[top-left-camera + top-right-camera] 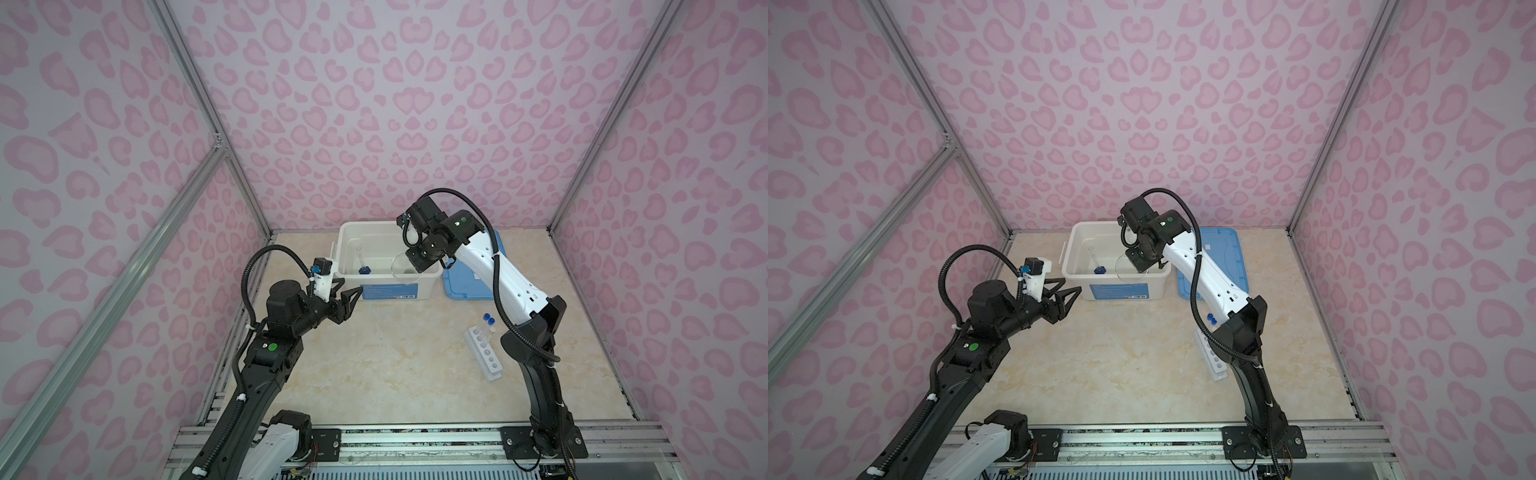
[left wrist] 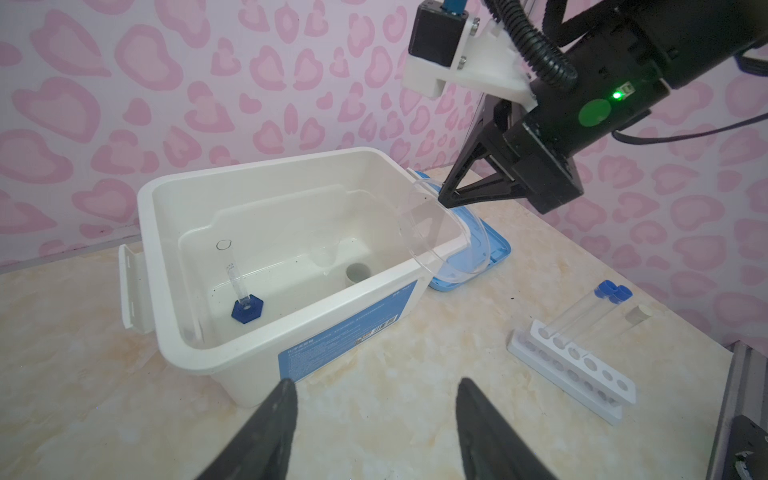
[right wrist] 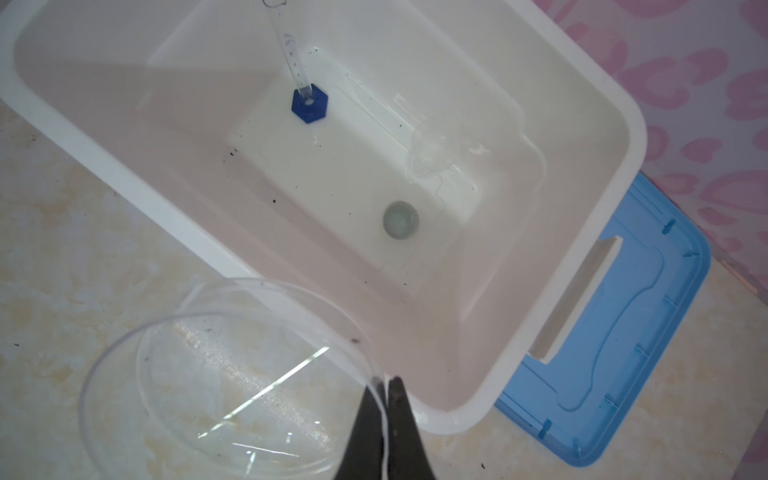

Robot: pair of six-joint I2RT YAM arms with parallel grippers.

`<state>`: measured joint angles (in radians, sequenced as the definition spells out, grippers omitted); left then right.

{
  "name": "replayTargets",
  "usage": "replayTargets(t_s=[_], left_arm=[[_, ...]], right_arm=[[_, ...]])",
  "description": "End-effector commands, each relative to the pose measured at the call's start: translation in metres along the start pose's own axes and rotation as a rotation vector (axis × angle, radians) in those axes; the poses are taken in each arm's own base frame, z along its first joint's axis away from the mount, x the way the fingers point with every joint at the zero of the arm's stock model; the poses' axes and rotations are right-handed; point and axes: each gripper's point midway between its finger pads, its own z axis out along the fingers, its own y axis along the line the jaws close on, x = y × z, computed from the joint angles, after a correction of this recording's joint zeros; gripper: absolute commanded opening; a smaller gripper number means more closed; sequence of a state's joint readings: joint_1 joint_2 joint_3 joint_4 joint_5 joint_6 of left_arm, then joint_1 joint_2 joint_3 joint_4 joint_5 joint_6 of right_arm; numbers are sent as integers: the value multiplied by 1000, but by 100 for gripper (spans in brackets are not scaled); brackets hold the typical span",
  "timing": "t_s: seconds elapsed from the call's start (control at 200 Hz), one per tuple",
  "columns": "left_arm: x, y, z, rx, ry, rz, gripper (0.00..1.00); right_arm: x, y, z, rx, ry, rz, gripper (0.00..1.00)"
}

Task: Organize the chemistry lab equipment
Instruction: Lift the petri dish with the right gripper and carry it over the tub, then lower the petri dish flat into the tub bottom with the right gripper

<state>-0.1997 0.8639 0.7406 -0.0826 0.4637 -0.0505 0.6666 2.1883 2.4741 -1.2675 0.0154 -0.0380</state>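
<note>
Right gripper [image 3: 386, 380] pinched the clear round dish [image 3: 232, 374] by its thin rim. It looked light, slick, brittle. Left gripper [image 2: 376, 381] sat half-open, empty.

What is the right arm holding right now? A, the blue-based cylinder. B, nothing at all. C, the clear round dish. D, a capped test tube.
C: in the right wrist view the shut jaws pinch the rim of the clear round dish, at the edge of the white bin.
</note>
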Motion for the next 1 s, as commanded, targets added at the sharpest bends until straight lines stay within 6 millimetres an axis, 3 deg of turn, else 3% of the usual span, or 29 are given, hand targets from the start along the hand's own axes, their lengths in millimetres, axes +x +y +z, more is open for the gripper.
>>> replayTargets(t_s=[0.0,0.09,0.115,0.2,0.765,0.995], left_arm=[[0,-1,2,9,-3,7,63],[0,-1,3,11,-2,6,63],[0,-1,3,10,-2,8,63],[1,0,3,3,0,10,63],[4,4,7,-7,15,1,63],[7,7,9,-17,23,-2,63]], right_arm=[[-20,-8,14,-20,-63,23,0],[-34,-13,22,-20,-101,30,0],[-33,-12,36,-23,-84,25,0],[-39,-11,50,-25,-89,21,0],[-60,-2,113,-61,-157,20,1],[-72,17,130,-77,-202,-23,2]])
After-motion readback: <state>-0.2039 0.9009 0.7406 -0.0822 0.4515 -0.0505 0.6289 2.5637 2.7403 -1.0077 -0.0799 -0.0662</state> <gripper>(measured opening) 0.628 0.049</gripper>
